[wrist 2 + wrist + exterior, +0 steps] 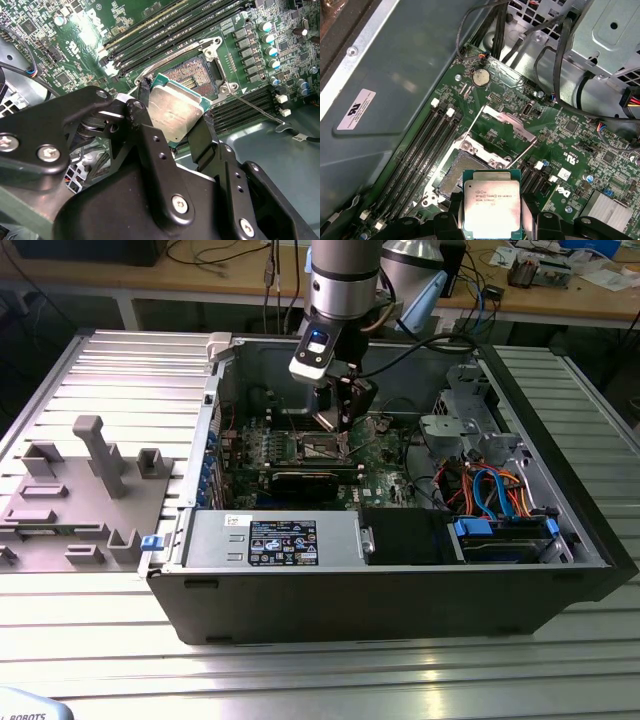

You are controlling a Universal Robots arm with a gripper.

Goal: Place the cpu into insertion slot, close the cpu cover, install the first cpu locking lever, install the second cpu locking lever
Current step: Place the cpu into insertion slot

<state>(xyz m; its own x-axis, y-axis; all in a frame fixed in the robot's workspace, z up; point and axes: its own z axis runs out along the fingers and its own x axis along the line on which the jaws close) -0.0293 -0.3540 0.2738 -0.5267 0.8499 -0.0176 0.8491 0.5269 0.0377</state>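
Note:
My gripper point(175, 107) is shut on the cpu point(176, 114), a flat square chip with a silvery top, held by two opposite edges between black fingers point(144, 96). The chip hangs tilted just above and beside the insertion slot point(192, 76), a dark square socket with a metal rim. In the first wrist view the cpu point(491, 206) sits in the gripper point(491, 212) just short of the open slot point(456, 172). The cpu cover point(511, 122) stands swung open beyond it. A thin wire lever point(255, 111) sticks out sideways. In the exterior view the gripper point(335, 425) hangs inside the computer case over the green motherboard point(385, 455).
Long memory slots point(422, 150) flank the socket on both sides. A grey drive cage point(455, 415) and blue and orange cables point(490, 485) fill the case on the exterior view's right. The power supply point(270, 540) lies along the front. A grey fixture point(85, 490) stands outside.

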